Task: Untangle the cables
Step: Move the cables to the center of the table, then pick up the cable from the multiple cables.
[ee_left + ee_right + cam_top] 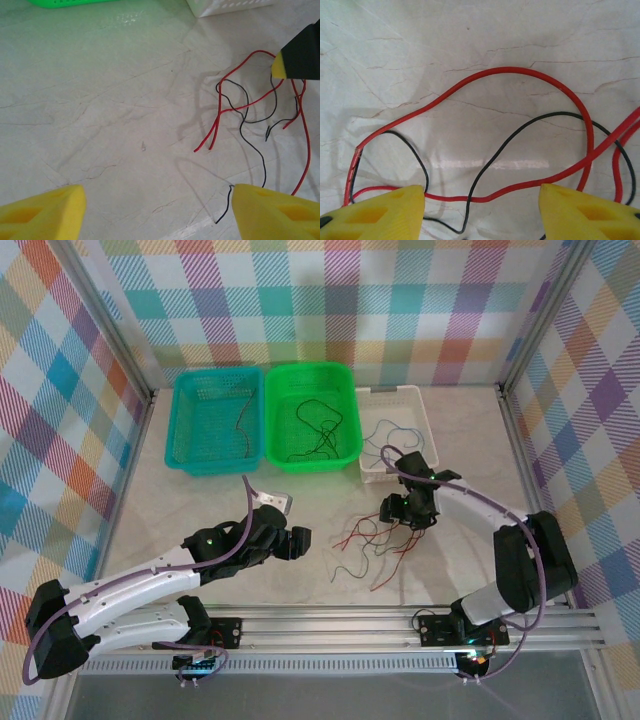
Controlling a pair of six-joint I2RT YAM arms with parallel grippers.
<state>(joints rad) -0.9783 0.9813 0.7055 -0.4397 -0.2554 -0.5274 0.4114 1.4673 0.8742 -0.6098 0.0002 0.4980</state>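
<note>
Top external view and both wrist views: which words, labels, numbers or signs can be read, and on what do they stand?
No text can be read.
The teal plastic basket, green plastic basket, white plastic basket and thin red and black cables bear no print.
The small circuit board at the near rail is too small to read.

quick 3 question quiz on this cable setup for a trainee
1. Multiple choice: which colours are in the loose tangle of cables on the table? A red and black, B blue and green, C brown only.
2. True or false: the right gripper is shut on a red cable.
3. Fill in: the basket between the teal basket and the white basket is ____.
Key: 1 A. 2 False, its fingers stand apart, above the cable. 3 the green basket.
</note>
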